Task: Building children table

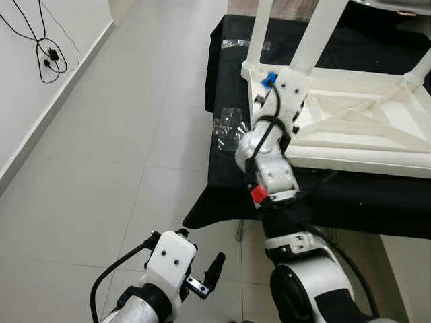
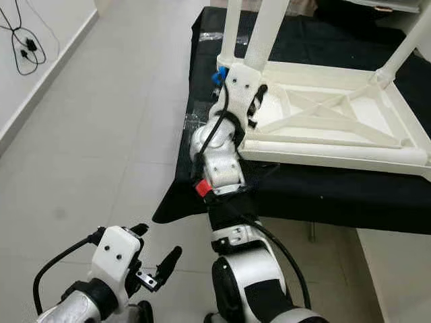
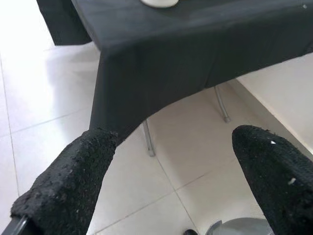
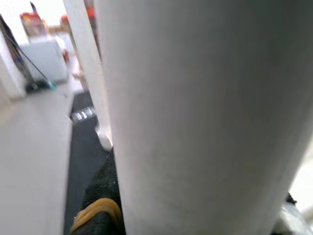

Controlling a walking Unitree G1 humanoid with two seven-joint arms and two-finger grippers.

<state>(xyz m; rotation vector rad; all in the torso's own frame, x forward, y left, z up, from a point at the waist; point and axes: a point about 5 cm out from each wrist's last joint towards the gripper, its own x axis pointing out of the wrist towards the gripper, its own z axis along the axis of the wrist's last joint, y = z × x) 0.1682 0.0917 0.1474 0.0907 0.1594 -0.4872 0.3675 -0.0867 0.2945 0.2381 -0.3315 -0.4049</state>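
Children's table [image 2: 337, 128]: white, smooth, is lying upturned on the black-draped desk [image 2: 323, 195], round legs pointing up.
Right pincer [image 2: 250, 101]: is being held around a loose leg [image 4: 205, 107]; the leg is being gripped.
Left pincer [image 3: 166, 161]: is being kept wide, at desk height over the tiled floor [image 1: 101, 168].
Risk: the glossy leg is judged likely to slip or skew; the cloth could be dragged.

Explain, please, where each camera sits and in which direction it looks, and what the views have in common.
Left eye view: on the head, looking down at the upturned white table on the black cloth; both silver arms show.
Right eye view: beside it, same scene, slightly shifted.
Left wrist view: at desk height over the floor, looking along the open left gripper at the cloth's hanging corner.
Right wrist view: pressed close to a table leg, one black finger beside it.
Shared: the cloth and the white table.
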